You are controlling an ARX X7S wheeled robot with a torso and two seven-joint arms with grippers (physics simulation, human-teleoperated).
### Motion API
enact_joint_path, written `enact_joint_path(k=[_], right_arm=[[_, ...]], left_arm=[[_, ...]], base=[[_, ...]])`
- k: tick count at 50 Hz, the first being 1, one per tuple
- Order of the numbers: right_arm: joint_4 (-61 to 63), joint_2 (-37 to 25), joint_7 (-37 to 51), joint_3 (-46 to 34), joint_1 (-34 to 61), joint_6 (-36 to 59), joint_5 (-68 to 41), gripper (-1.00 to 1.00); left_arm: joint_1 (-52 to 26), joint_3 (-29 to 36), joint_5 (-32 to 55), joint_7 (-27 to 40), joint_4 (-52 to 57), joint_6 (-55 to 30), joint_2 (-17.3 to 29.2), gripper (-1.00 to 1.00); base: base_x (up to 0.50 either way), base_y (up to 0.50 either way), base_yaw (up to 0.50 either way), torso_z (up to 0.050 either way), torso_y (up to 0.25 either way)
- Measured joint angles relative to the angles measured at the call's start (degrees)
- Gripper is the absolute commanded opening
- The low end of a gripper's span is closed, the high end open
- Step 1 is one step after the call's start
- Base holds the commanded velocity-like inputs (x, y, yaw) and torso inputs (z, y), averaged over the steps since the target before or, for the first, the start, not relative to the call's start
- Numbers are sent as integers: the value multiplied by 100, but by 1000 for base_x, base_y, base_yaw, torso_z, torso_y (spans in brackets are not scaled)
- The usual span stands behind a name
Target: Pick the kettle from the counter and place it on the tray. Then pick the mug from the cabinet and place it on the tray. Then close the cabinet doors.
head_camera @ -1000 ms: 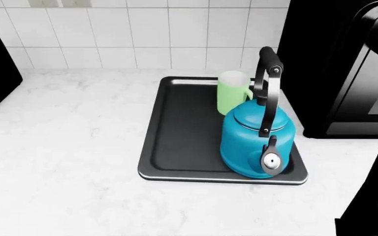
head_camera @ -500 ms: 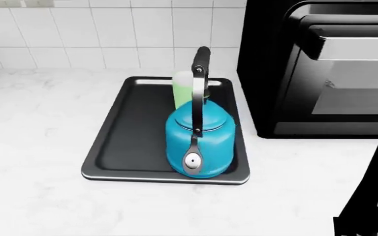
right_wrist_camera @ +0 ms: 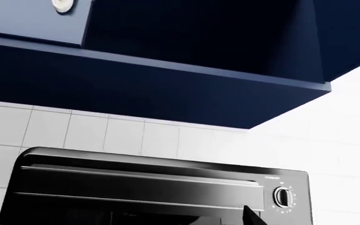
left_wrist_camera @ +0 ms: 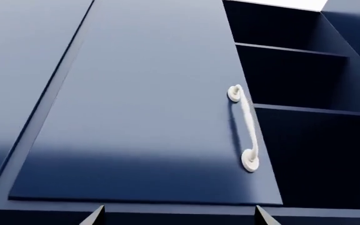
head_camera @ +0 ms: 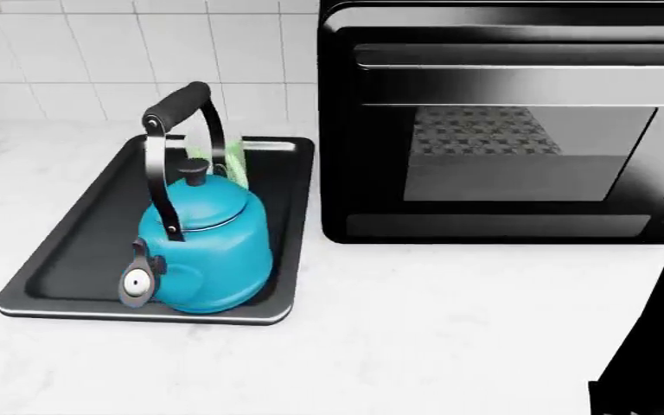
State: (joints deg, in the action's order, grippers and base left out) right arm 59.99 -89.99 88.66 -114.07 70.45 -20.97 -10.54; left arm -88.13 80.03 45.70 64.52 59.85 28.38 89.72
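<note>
On the white marble counter (head_camera: 424, 328) the dark grey tray (head_camera: 67, 259) carries the blue kettle (head_camera: 205, 251), the pale green mug (head_camera: 231, 156) just behind it (mostly hidden). Beside the tray stands a black oven (head_camera: 505, 121). Overhead, a navy cabinet door (left_wrist_camera: 148, 108) with its pale handle (left_wrist_camera: 245, 126) is shut; the section to its right stands open, shelves showing. The left gripper is spread open.

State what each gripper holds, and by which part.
Nothing is held. The kettle and mug sit on the tray, and both wrist views show only cabinet and oven.
</note>
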Motion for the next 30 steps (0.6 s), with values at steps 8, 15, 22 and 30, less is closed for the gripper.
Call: enact_joint_path(k=[8, 15, 22, 30], right_arm=[[0, 0, 22, 1, -3, 0, 25, 100], [0, 0, 35, -2, -9, 1, 45, 100], [0, 0, 45, -7, -18, 4, 63, 100], [0, -1, 60, -12, -27, 9, 87, 100]], left_arm=[[20, 60, -55, 12, 8, 46, 14, 100], [47, 126, -126, 27, 12, 83, 19, 100], [63, 188, -188, 50, 14, 115, 21, 100], [76, 266, -266, 68, 15, 148, 22, 100]], base=[[1, -500, 0, 0, 0], [1, -500, 0, 0, 0], [1, -500, 0, 0, 0], [1, -500, 0, 0, 0]])
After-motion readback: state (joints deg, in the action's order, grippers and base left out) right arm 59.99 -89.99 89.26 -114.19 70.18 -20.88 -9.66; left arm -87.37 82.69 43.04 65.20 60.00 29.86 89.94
